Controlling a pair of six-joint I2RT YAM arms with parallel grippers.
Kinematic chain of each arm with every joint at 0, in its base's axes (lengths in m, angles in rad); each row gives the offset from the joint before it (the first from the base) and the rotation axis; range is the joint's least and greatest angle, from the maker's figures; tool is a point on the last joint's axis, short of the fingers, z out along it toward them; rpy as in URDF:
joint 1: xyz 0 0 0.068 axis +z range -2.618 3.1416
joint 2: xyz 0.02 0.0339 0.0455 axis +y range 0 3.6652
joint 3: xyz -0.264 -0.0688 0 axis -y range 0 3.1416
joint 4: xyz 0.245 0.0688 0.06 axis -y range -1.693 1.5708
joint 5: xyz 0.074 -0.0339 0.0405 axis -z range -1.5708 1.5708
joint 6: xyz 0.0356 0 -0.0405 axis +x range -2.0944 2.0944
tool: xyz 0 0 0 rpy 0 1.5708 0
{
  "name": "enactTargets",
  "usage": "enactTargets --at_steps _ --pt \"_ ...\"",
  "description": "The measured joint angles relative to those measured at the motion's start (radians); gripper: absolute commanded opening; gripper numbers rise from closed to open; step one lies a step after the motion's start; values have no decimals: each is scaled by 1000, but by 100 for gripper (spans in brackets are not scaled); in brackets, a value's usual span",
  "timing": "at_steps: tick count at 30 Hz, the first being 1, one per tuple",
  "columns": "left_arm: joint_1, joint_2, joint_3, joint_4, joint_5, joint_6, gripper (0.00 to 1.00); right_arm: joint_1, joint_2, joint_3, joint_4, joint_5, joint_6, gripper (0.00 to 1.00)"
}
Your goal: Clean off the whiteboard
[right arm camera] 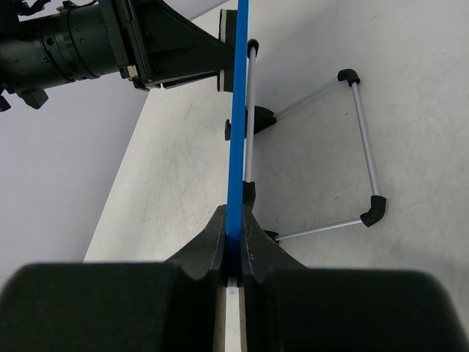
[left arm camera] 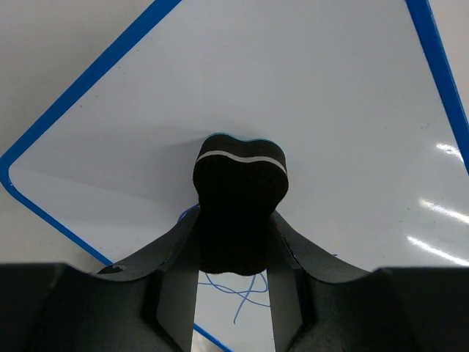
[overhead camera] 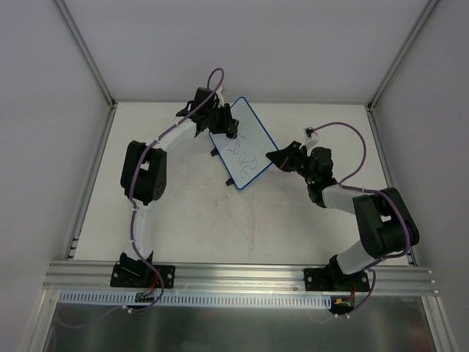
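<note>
Left gripper (left arm camera: 236,253) was clenched on a small black eraser (left arm camera: 240,183), its two dark fingers (left arm camera: 179,257) pressing the eraser's sides, and the eraser's far end lay against the white face of the whiteboard (left arm camera: 308,110). Blue scribbles (left arm camera: 245,293) showed just below the eraser, most of them hidden behind it and the fingers. That view cut off all but one rounded corner of the board. Right gripper (right arm camera: 234,246) was pinched on the board's thin blue rim, which ran away from the camera edge-on, so the writing surface could not be seen there and the held part of the rim vanished between the fingers. Behind the board its wire stand (right arm camera: 363,139) with black feet rested on the table (right arm camera: 176,176). From above, the whiteboard (overhead camera: 245,143) stood tilted at the far middle of the table (overhead camera: 183,213), between the left gripper (overhead camera: 223,121) at its upper face and the right gripper (overhead camera: 277,158) at its right edge. Scribbles (overhead camera: 245,158) covered its lower half, too small to read, and the eraser could not be made out under the left gripper.
</note>
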Motion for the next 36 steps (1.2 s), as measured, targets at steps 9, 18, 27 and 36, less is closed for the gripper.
enactTargets --at_steps 9,18,27,36 --pt "-5 3 0 21 -62 -2 0 -1 4 2 -1 5 7 0" --pt "37 40 0 55 -81 -32 0 -1 4 2 -6 7 16 0" --pt "54 52 2 72 -34 -48 0 -1 4 2 -7 6 18 0" --pt "32 52 1 126 45 5 0 -5 5 2 -16 6 31 0"
